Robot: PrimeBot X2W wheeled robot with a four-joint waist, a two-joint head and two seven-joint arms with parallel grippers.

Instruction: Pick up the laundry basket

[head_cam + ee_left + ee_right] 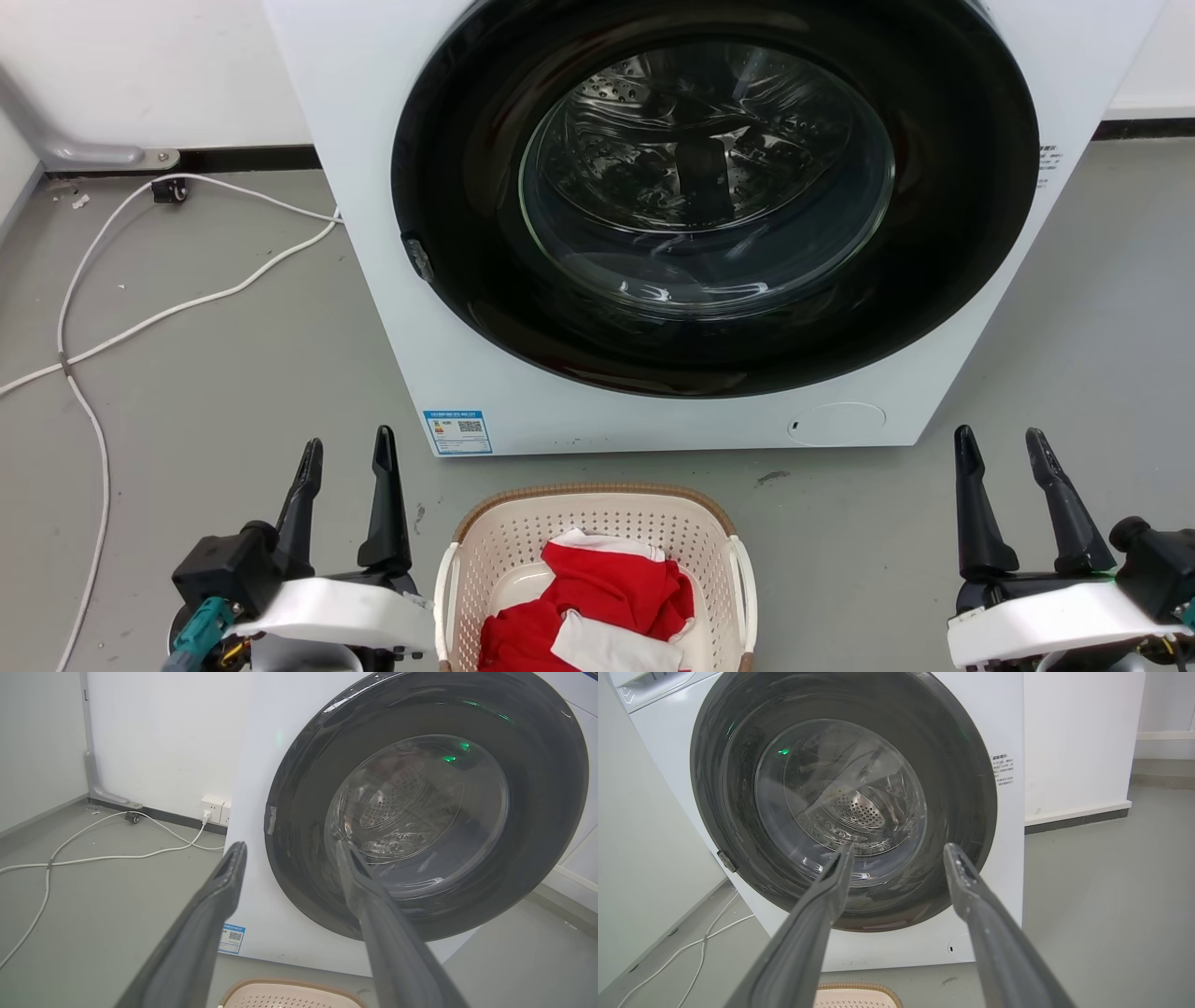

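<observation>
The left gripper (pixel 347 441) sits at the lower left of the head view. Its two dark fingers are spread apart with nothing between them, tips pointing up toward the washing machine (pixel 448 392). The right gripper (pixel 999 437) mirrors it at the lower right, also spread and empty.

The laundry basket (pixel 509 551) stands on the grey floor (pixel 233 373) between the two. Its left side handle (pixel 446 597) is just beside the left arm's pale wrist housing, while its right side is well apart from the right gripper. Neither pair of fingers touches it, and both sets of fingertips reach past its brown rim (pixel 597 488) toward the machine. A crumpled red and white garment (pixel 597 597) lies inside.

In each wrist view the basket's far rim shows at the bottom edge, below the gap between that gripper's fingers.

Just beyond the basket rises the white washing machine, with a round dark door (pixel 709 196) whose glass shows the metal drum. A blue label (pixel 457 432) sits near its lower left corner. A white cable (pixel 187 303) trails over the floor to the left.
</observation>
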